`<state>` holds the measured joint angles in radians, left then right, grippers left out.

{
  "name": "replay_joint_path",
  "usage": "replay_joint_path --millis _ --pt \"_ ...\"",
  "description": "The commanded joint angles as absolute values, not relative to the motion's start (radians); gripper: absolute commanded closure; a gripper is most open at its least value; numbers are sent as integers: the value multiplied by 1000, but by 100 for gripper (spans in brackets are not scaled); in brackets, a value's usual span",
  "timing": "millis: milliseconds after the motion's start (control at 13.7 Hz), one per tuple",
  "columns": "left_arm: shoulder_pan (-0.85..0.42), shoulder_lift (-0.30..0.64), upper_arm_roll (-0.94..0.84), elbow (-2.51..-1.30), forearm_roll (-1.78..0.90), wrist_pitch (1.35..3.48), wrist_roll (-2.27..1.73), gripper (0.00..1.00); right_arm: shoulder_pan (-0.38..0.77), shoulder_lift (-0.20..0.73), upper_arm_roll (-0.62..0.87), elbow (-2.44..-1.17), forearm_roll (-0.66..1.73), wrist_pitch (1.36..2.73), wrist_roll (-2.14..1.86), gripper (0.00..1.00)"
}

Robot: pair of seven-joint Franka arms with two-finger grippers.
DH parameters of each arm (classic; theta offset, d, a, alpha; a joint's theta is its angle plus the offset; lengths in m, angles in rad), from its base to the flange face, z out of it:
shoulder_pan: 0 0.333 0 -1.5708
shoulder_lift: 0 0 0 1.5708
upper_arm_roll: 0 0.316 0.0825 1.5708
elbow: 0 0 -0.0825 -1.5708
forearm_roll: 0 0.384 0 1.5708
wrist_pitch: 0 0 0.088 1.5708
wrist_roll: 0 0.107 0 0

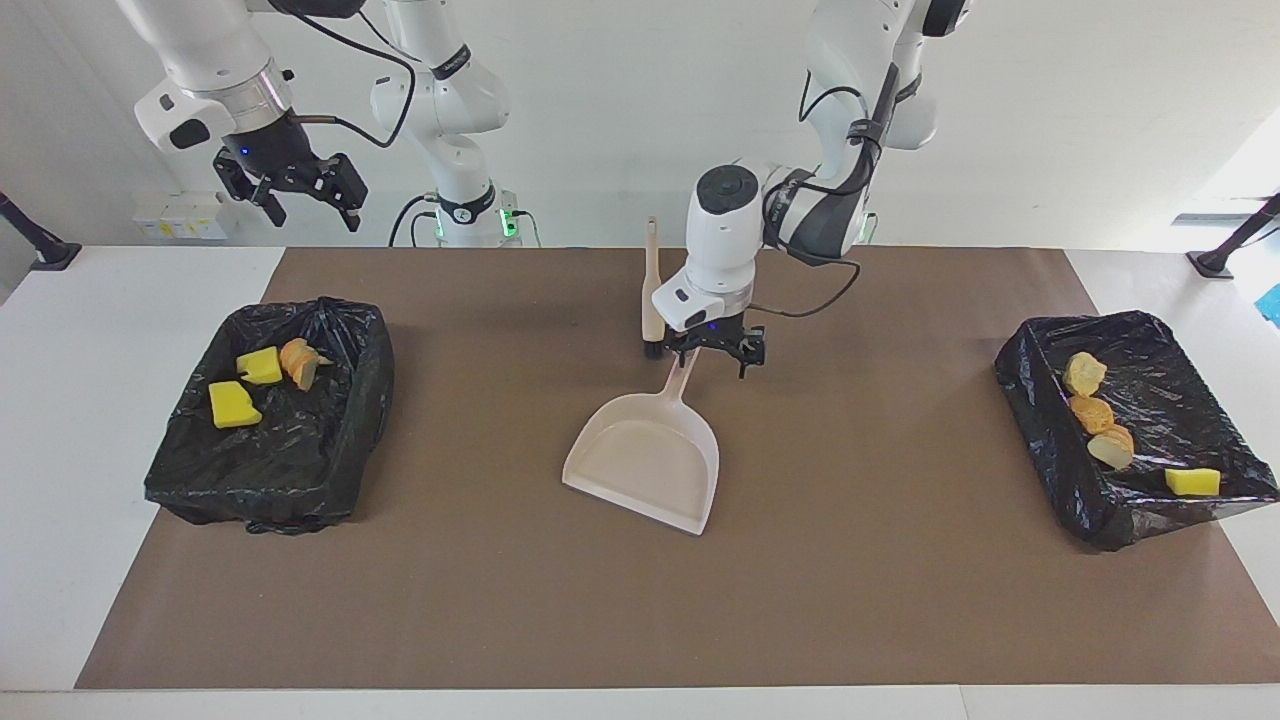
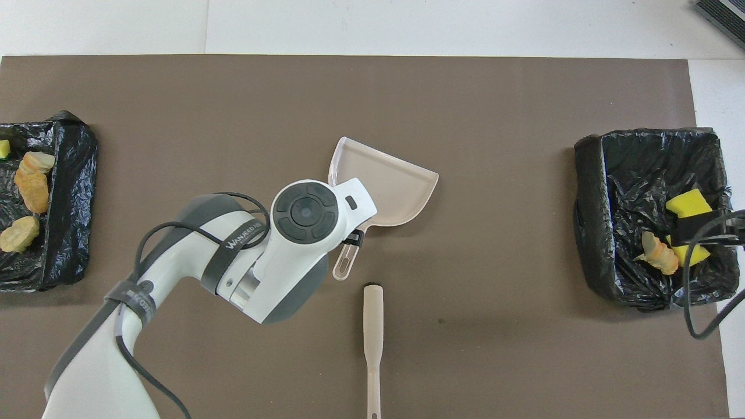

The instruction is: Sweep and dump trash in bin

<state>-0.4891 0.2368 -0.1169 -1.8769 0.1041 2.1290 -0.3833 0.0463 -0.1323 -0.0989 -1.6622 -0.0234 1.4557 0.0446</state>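
Here, a beige dustpan (image 1: 645, 462) is laid flat on the brown mat (image 1: 860, 600) in the middle of the table, with its thin handle pointed toward the robots. The left gripper (image 1: 722, 352) is held low over the end of that handle, and its fingers are spread apart with nothing clamped between them. A small brush (image 1: 652, 290) is stood just beside the handle, nearer to the robots than the pan. The right gripper (image 1: 290, 190) is held high in the air over the right arm's end of the table, where that arm waits, and its fingers are spread apart and empty. The trash is all found inside two bins lined with black bags. In the bin at the right arm's end (image 1: 275, 480), two yellow sponge pieces (image 1: 232, 405) and one orange-brown lump (image 1: 297, 362) are seen. In the bin at the left arm's end (image 1: 1040, 420), three tan and orange bread-like lumps (image 1: 1090, 412) are lined up, and one more yellow sponge piece (image 1: 1192, 482) is laid farther from the robots than they are. No scraps are seen on the mat or in the dustpan.
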Motion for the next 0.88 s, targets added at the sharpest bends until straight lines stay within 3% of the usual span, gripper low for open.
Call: replay_joint_path --millis 0,366,805 --pt "-390 216 -121 -1879 91 2143 -364 0 40 -156 -97 -1672 -17 1453 15 0" --pt "-217 167 -123 -1813 87 2063 -286 0 40 -160 -98 -1683 -35 1483 18 0" --pt "-179 140 -107 -1683 63 1916 -279 0 41 -158 -97 -1684 -38 1525 23 0"
